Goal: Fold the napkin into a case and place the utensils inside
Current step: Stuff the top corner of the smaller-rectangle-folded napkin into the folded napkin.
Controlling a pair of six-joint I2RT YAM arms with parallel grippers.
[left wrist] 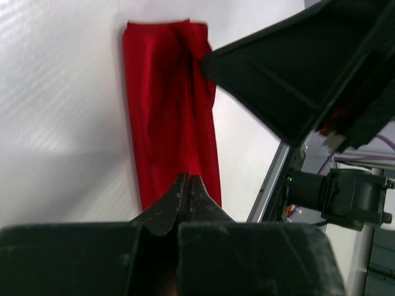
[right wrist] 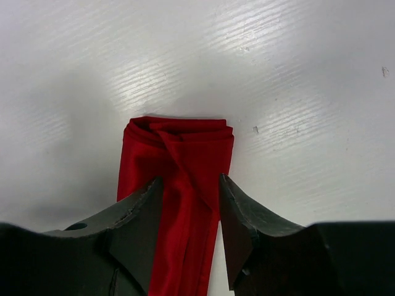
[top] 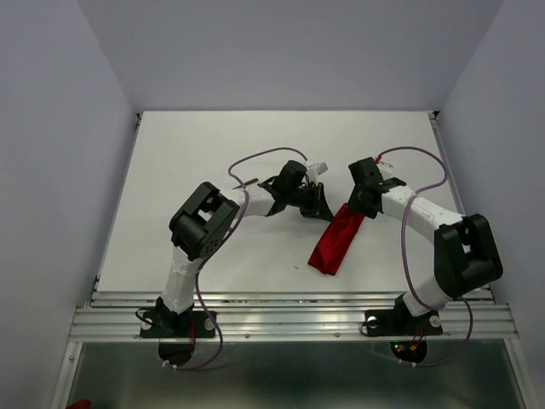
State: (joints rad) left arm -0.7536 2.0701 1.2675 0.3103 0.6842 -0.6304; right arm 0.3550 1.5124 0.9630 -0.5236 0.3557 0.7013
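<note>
The red napkin point(top: 335, 243) lies on the white table as a long, narrow folded strip, running from between the two grippers down towards the near edge. My left gripper point(top: 318, 206) sits at the strip's far end. Its jaws are shut, their tips point(left wrist: 187, 179) over the cloth point(left wrist: 166, 105) with nothing seen between them. My right gripper point(top: 359, 204) is open, and its fingers point(right wrist: 188, 185) straddle the strip point(right wrist: 179, 154) just behind a folded end. A thin brown tip point(top: 249, 181) pokes out beside the left arm and may be a utensil handle. The utensils are otherwise hidden.
The white table point(top: 187, 170) has grey walls at the back and on both sides. A metal rail point(top: 289, 315) runs along its near edge. Purple cables point(top: 264, 155) loop above both arms. The right arm's dark housing point(left wrist: 296, 74) fills the upper right of the left wrist view.
</note>
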